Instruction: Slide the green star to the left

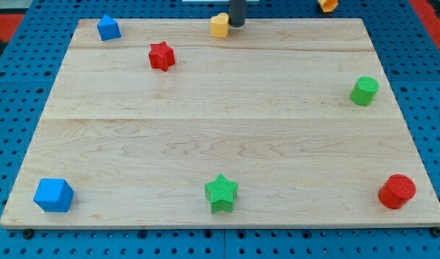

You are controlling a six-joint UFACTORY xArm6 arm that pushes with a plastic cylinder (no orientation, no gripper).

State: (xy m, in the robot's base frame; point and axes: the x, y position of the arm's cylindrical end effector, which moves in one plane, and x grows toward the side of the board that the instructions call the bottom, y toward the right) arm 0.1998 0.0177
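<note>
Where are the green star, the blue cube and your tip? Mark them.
green star (220, 192), camera view, centre of its top face
blue cube (53, 194), camera view, its top face
my tip (236, 24), camera view, rod's lower end, beside the yellow block (219, 24)

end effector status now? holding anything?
No jaws to open or close, just the rod: my tip is at the view's top, right beside the yellow block, holding nothing, far from the green star.

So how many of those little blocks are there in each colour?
Blue: 2, a block at the view's top left and a cube at the bottom left
Red: 2, a star and a cylinder
Green: 2, a star and a cylinder
Yellow: 1
Orange: 1
Total: 8
</note>
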